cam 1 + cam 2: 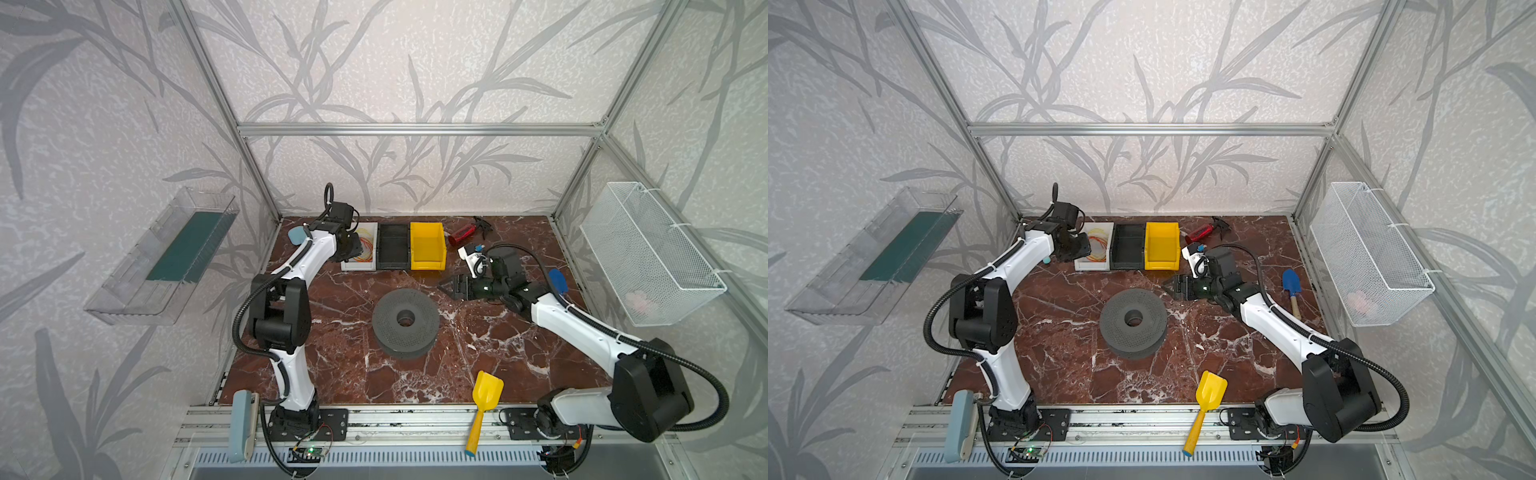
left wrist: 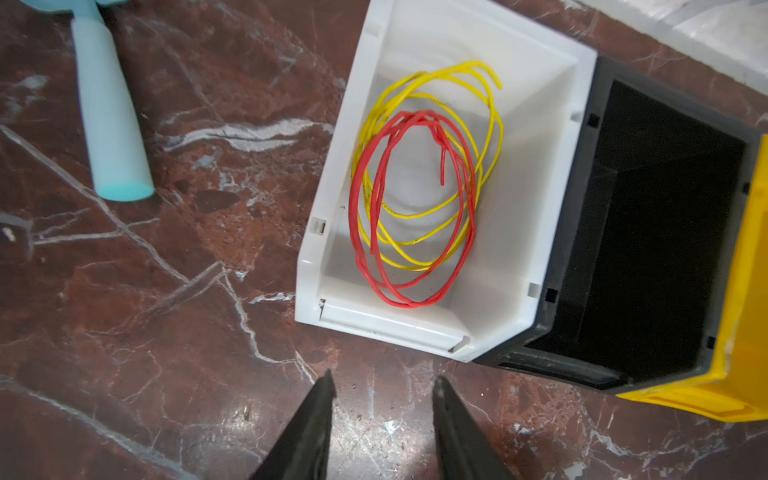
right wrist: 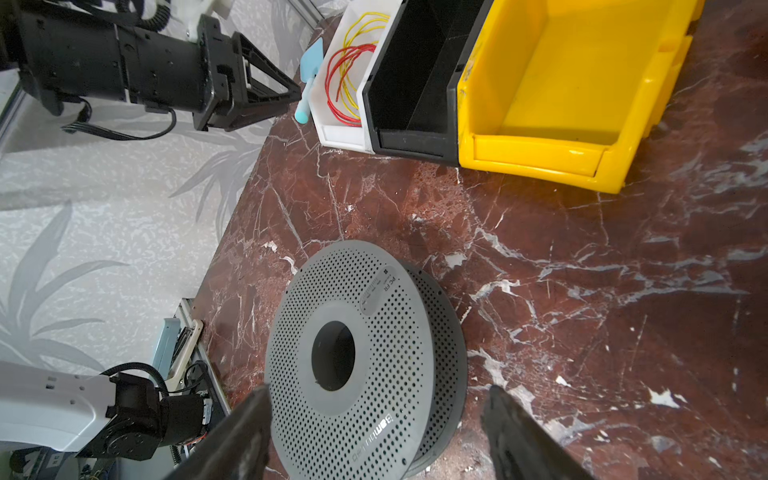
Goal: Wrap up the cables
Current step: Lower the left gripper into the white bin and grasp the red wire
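Red and yellow cables (image 2: 415, 187) lay coiled in the white bin (image 2: 328, 166) as my left gripper (image 2: 382, 390) hung parted and empty beside it; I judged pinching one red loop best, right gripper (image 3: 378, 390) open, idle.

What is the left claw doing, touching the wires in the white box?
Apart. The left wrist view shows the open left gripper over bare table, outside the white bin where the cables lie.
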